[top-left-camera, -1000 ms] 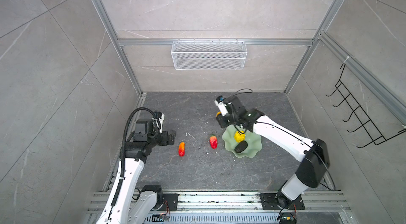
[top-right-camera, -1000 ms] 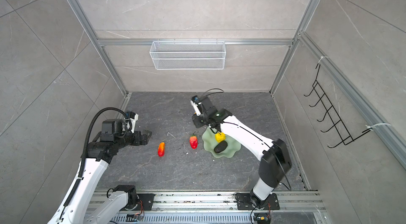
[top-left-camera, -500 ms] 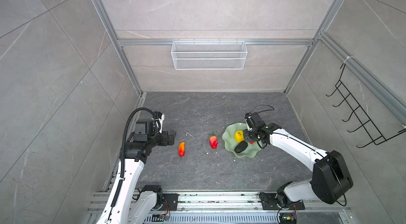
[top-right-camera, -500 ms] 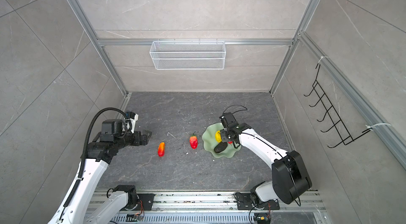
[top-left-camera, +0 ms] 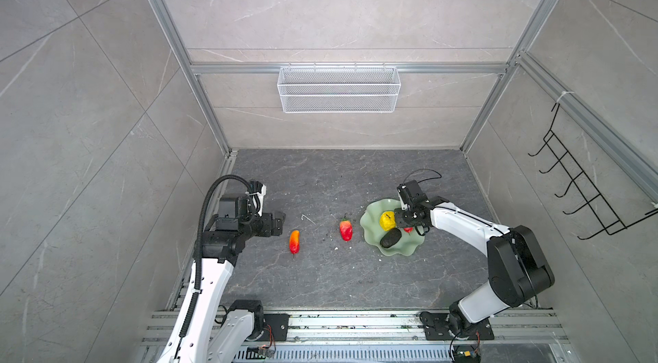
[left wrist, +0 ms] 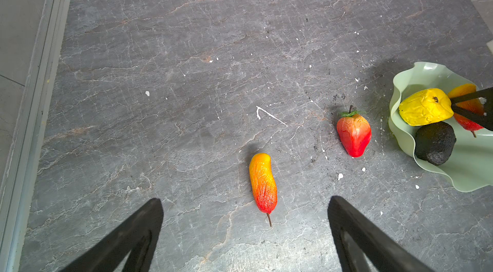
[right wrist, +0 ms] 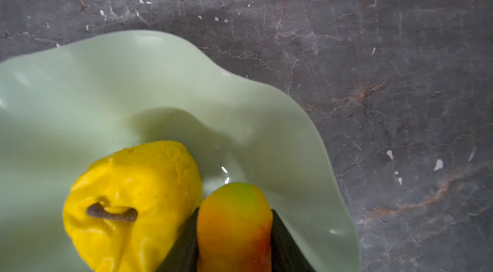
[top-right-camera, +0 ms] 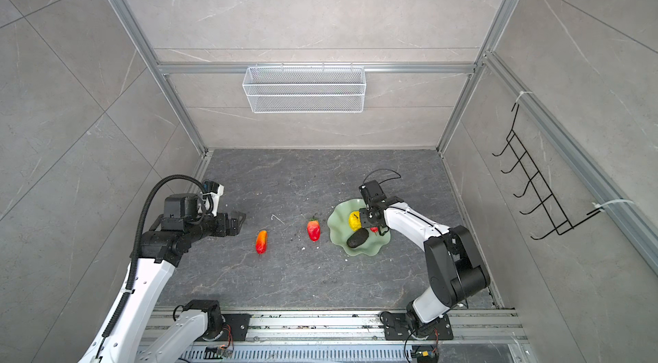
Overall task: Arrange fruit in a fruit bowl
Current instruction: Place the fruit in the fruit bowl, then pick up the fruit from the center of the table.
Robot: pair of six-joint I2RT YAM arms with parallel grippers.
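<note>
The right tool (right wrist: 234, 210) is pinched on 1 elongated red-orange-yellow toy fruit (right wrist: 234, 233) inside the pale mint-green scalloped bowl (right wrist: 133, 84). The left tool (left wrist: 245, 200) is held spread above the grey stone desk (left wrist: 160, 44).

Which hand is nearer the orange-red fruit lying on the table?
Left. The left hand is just beside the orange-red fruit; the right hand is far off, over the fruit bowl.
</note>
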